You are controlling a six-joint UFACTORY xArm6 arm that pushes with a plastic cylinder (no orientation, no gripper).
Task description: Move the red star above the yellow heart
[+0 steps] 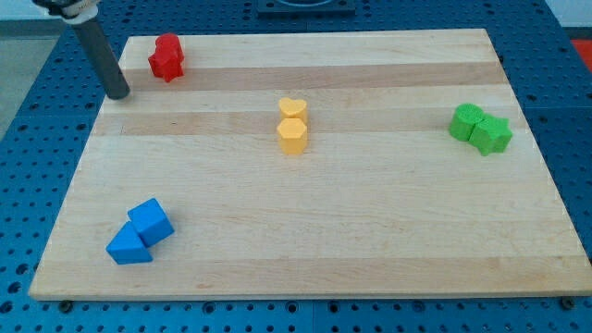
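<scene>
The red star (167, 57) lies near the board's top left corner. The yellow heart (292, 108) sits at the middle of the board, touching a yellow hexagon (292, 135) just below it. My tip (118, 93) rests at the board's left edge, to the left of and a little below the red star, with a gap between them. The rod rises from the tip toward the view's top left.
Two green blocks (480, 129) touch each other at the view's right. A blue cube (151, 222) and a blue triangle (128, 247) touch at the lower left. The wooden board (370, 231) lies on a blue perforated table.
</scene>
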